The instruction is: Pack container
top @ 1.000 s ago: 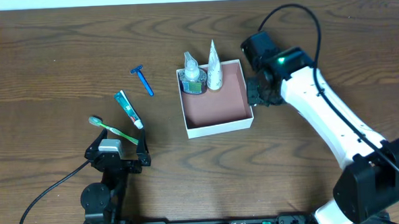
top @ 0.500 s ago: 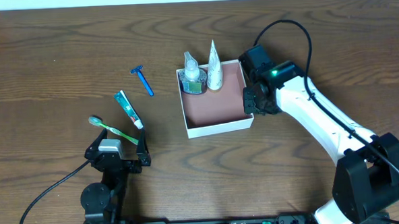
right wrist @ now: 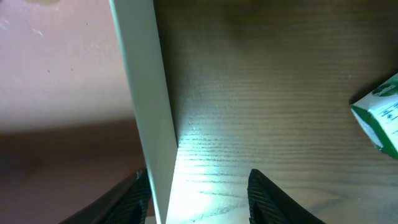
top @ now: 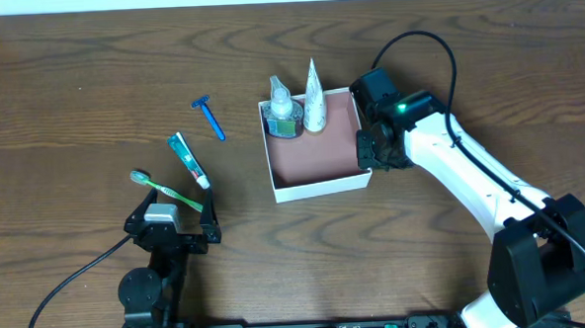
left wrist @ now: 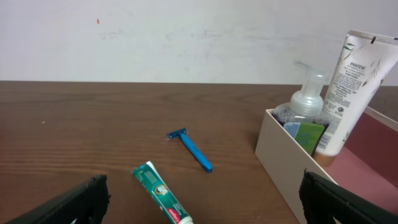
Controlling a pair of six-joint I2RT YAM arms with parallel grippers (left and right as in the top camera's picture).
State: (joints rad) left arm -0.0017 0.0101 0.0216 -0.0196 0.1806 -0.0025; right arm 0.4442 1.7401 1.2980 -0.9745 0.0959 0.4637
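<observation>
The container point(top: 318, 190), a shallow white-walled box with a reddish-brown floor, sits mid-table. A pump bottle point(top: 283, 113) and a white tube point(top: 314, 102) stand in its far-left corner. My right gripper point(top: 369, 149) is open and straddles the container's right wall point(right wrist: 146, 93): one finger is inside against the wall, the other outside over the wood, clear of it point(right wrist: 199, 199). My left gripper point(top: 172, 217) rests open near the front left, holding nothing point(left wrist: 202, 205). It faces the far side of the table.
A toothpaste tube point(top: 188, 160), a blue razor point(top: 209, 117) and a green toothbrush point(top: 165, 192) lie on the wood left of the container. A small green-and-white packet point(right wrist: 382, 121) lies just right of the right gripper.
The right gripper has come down and leftward from beside the container onto its right wall, and is still moving. The left arm has not moved.
</observation>
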